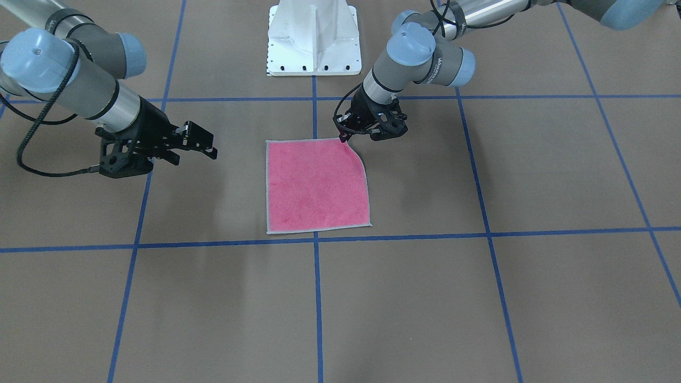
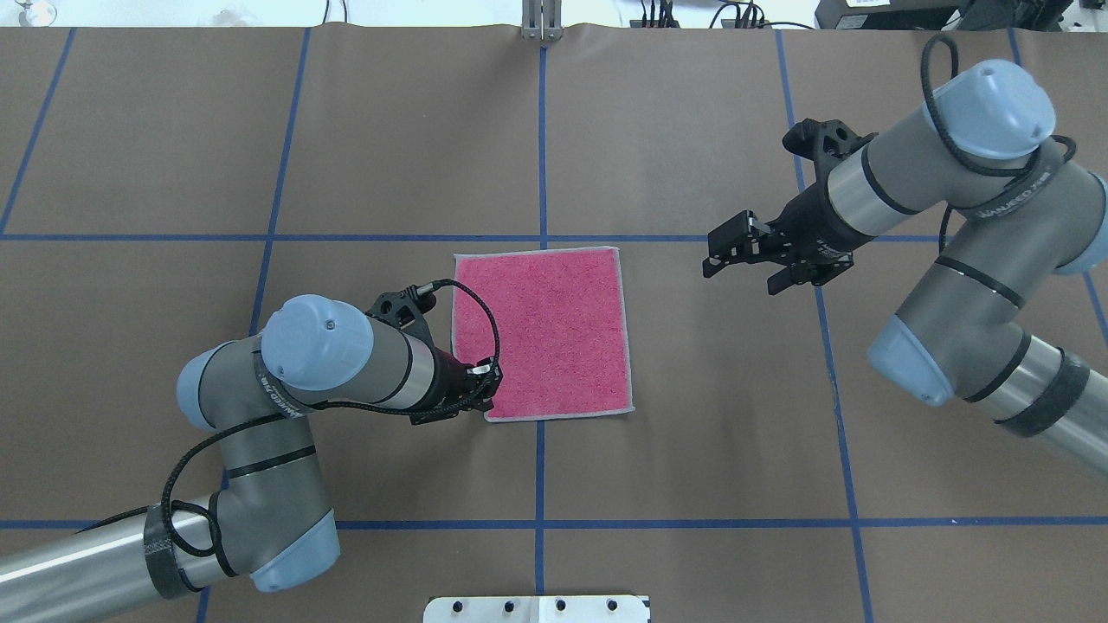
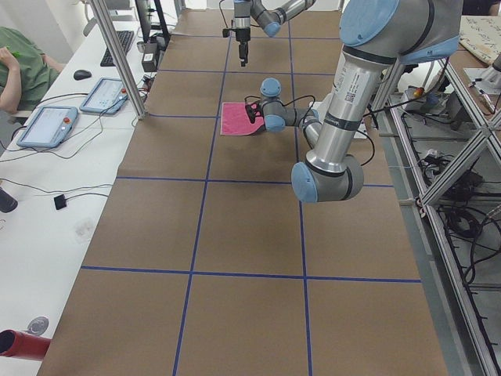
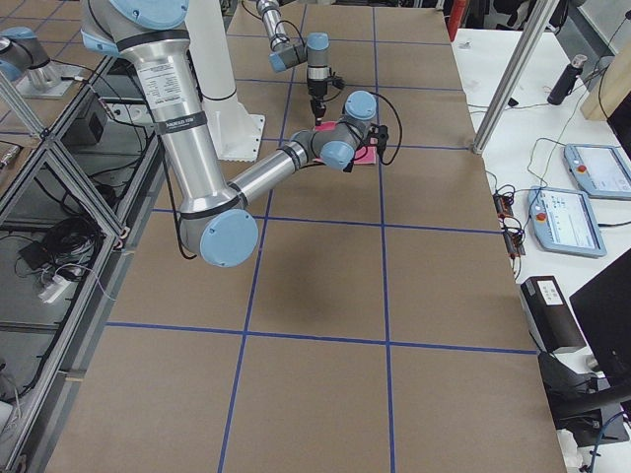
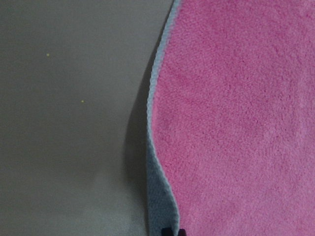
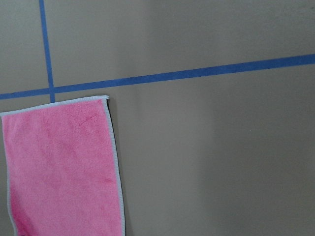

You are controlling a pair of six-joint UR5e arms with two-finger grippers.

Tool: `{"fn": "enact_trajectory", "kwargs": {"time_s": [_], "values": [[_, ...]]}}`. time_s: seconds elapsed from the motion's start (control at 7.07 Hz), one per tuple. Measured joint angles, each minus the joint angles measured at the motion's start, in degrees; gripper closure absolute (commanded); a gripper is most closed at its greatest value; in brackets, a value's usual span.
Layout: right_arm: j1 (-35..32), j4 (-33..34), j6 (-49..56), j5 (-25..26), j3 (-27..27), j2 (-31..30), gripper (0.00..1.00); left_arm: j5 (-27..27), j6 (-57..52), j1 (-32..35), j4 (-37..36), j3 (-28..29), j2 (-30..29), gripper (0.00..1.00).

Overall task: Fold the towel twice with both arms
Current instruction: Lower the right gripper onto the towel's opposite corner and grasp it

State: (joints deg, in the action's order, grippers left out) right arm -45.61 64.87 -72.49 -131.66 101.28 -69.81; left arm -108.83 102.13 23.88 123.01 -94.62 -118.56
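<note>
The towel (image 1: 316, 186) lies pink face up, nearly flat, in the middle of the brown table (image 1: 532, 298). It also shows in the overhead view (image 2: 545, 333). My left gripper (image 2: 489, 381) is shut on the towel's corner nearest the robot on its left side, seen pinched in the front view (image 1: 345, 137). That corner is raised slightly. The left wrist view shows the lifted edge with the grey underside (image 5: 155, 196). My right gripper (image 2: 723, 251) is open and empty, hovering right of the towel, apart from it (image 1: 207, 143). The right wrist view shows the towel's right edge (image 6: 59, 167).
The white bolted pedestal (image 1: 314, 37) stands at the robot's side of the table. Blue tape lines (image 2: 541, 130) grid the brown surface. A side bench with tablets (image 3: 47, 125) and a seated person (image 3: 19, 63) is beyond the table's far edge.
</note>
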Motion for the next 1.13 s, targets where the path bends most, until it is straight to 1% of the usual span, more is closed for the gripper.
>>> {"fn": "enact_trajectory", "kwargs": {"time_s": [0.42, 0.71, 0.85, 1.13], "values": [[7.7, -0.4, -9.8, 11.3, -0.6, 3.1, 0.02, -0.1, 0.0, 0.3, 0.0, -0.1, 0.0, 1.00], [12.7, -3.8, -16.5, 17.7, -2.3, 4.6, 0.01, -0.1, 0.0, 0.3, 0.0, -0.1, 0.0, 1.00], [14.5, -4.8, -18.4, 19.5, -3.5, 5.2, 0.02, -0.1, 0.0, 0.3, 0.0, -0.1, 0.0, 1.00], [16.7, -5.2, -19.6, 20.8, -5.1, 5.6, 0.06, -0.1, 0.0, 0.3, 0.0, -0.1, -0.1, 1.00]]}}
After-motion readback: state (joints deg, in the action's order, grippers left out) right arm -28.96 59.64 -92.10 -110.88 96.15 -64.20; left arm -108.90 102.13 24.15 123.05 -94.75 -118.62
